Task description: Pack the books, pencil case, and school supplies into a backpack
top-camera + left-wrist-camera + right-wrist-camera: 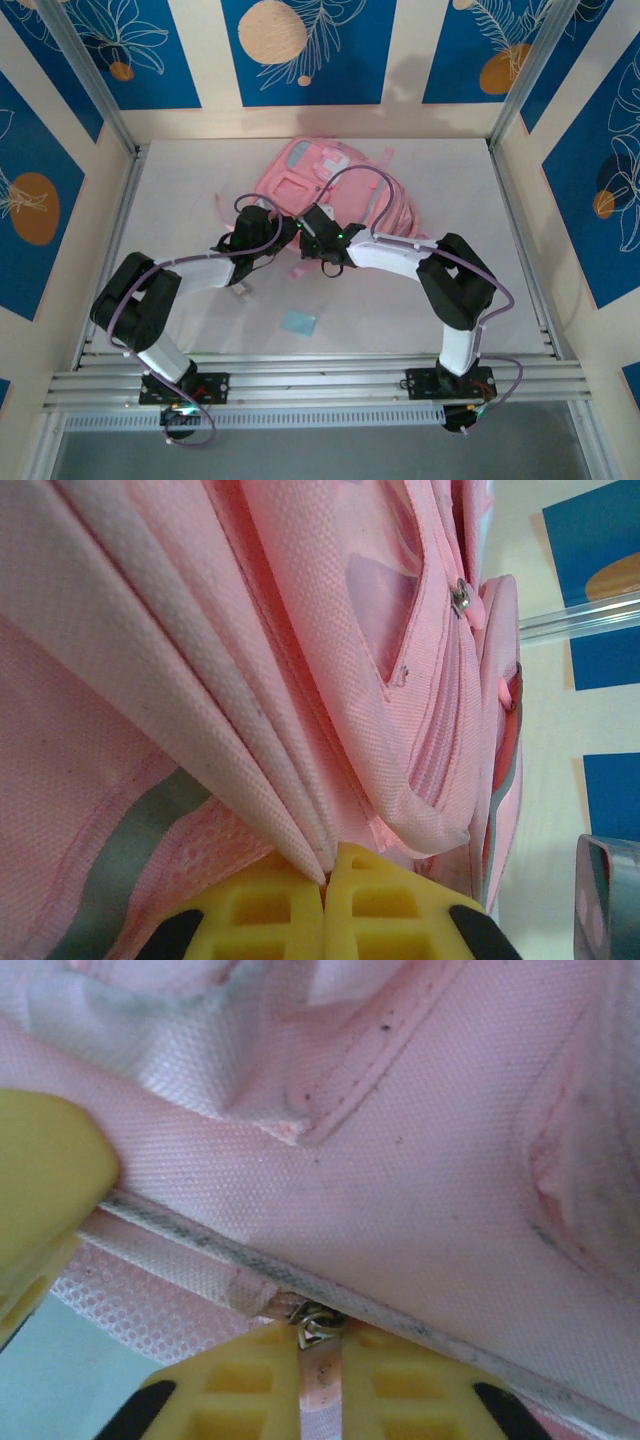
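Yellow left hand (325, 888) pinches woven pink backpack (300, 630) fold | right hand (320, 1352) clamps flat zip pull (320, 1390)

From above, the arms' wrists covered the near edge of the backpack (325, 175). A whitish item (243, 292) on the worktop (420, 320) was too small to identify. Close up, the left gripper (325, 890) and right gripper (320, 1360) were cut off by the bottom edge, as was the pink zipper pull (320, 1385).

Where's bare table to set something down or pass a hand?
Free: right of the backpack to the right rail; table's far-left corner; near strip right of the blue pad. Crowded: backpack's near edge, left gripper and right gripper both there.
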`<state>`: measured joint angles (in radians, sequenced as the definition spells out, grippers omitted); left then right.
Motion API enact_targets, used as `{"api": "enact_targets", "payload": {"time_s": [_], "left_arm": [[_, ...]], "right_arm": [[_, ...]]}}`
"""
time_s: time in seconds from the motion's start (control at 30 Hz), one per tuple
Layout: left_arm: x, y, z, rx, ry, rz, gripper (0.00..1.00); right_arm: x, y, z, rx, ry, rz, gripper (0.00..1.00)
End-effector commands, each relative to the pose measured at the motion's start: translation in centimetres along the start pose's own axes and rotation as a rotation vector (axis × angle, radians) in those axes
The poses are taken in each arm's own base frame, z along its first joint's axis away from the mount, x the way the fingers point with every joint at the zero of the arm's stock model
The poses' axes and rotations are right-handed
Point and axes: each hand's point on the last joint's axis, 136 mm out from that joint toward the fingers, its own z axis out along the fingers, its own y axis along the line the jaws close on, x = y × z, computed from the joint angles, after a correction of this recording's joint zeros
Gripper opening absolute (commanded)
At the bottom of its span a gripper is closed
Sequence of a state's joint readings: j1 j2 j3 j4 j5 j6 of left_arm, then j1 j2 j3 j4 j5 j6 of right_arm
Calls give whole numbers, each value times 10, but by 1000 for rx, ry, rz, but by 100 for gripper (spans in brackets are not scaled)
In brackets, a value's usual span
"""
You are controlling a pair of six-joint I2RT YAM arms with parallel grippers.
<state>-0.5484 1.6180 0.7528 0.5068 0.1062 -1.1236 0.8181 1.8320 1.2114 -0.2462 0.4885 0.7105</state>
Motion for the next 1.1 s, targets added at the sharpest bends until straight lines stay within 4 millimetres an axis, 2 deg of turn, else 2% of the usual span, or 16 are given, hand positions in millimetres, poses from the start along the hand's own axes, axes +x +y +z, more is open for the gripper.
{"api": "enact_targets", "payload": {"time_s": [0.0,0.07,0.23,0.37,0.53,0.7,0.8,0.9,1.07], "left_arm": [[-21,-52,-19,169,-65,48,0],[-23,-47,-16,154,-70,54,0],[-31,-38,-10,139,-82,42,0],[-33,-40,-6,144,-78,45,0],[-42,-30,1,104,-99,64,0],[-55,-15,10,76,-111,49,0],[-58,-13,14,76,-107,46,0],[-60,-15,17,75,-94,62,0],[-66,-13,24,69,-70,81,0]], "right_arm": [[9,-24,1,42,43,26,6],[9,-22,-5,-4,55,47,0],[14,-24,-16,-99,109,86,0],[22,-24,-20,-154,160,88,0],[41,-35,-26,-157,273,105,0],[68,-58,-41,-109,372,103,0],[80,-78,-52,-60,397,96,0],[81,-98,-62,-29,401,96,0],[65,-149,-82,60,367,108,0]]}}
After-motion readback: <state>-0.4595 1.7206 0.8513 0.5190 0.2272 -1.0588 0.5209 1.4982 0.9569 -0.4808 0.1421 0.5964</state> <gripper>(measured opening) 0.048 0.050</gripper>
